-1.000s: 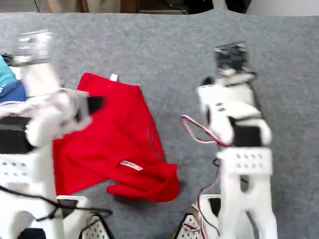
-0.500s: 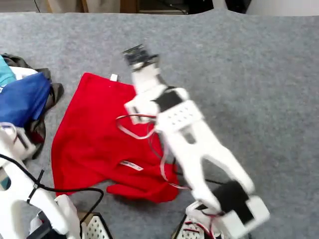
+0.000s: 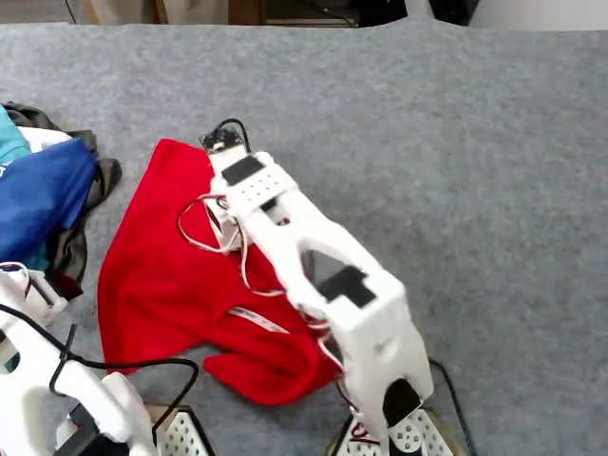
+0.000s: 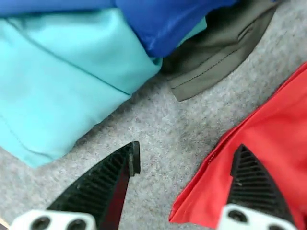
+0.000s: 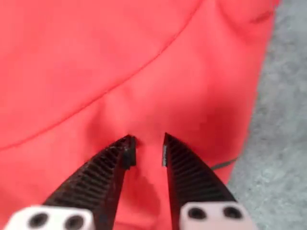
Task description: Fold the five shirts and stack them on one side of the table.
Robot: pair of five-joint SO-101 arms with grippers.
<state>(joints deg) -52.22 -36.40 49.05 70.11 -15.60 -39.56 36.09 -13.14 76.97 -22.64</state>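
A grey table [image 3: 475, 142] bears a red shirt [image 3: 161, 275] and a shirt pile [image 3: 38, 195].

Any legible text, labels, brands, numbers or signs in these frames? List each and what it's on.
No text can be read in any view.
White label on the red shirt: any print on it is too small and blurred to read.
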